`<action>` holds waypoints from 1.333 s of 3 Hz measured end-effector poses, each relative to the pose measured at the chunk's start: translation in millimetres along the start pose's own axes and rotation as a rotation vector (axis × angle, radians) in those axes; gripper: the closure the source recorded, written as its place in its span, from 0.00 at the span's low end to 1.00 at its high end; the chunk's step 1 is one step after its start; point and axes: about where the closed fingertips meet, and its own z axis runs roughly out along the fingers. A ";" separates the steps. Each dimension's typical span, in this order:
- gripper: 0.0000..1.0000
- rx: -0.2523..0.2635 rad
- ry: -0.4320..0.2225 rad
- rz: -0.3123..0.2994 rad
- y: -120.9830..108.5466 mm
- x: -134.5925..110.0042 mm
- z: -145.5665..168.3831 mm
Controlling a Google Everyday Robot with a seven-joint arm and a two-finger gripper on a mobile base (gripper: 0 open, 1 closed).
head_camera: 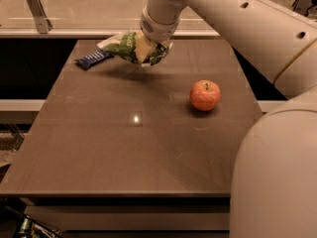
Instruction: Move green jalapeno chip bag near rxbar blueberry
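The green jalapeno chip bag (124, 45) is crinkled green foil with white ends, held just above the table at the far side. My gripper (144, 50) is shut on the bag's right half, with the arm reaching in from the upper right. The rxbar blueberry (94, 58), a small flat navy bar, lies on the table's far left corner, just left of and below the bag's left end. The bag's left tip is close to the bar, slightly above it.
A red apple (205, 94) stands on the right half of the brown table (133, 148). A pale counter with a metal bracket (37, 6) runs behind the table. My white arm fills the right edge of the view.
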 end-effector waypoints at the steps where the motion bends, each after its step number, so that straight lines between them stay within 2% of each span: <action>1: 1.00 -0.010 0.035 -0.005 4.7 -2.3 25.0; 2: 1.00 -0.027 0.068 -0.011 9.0 -4.8 46.3; 3: 0.82 -0.028 0.070 -0.012 9.8 -4.3 48.4; 4: 0.59 -0.031 0.073 -0.013 10.8 -4.0 51.0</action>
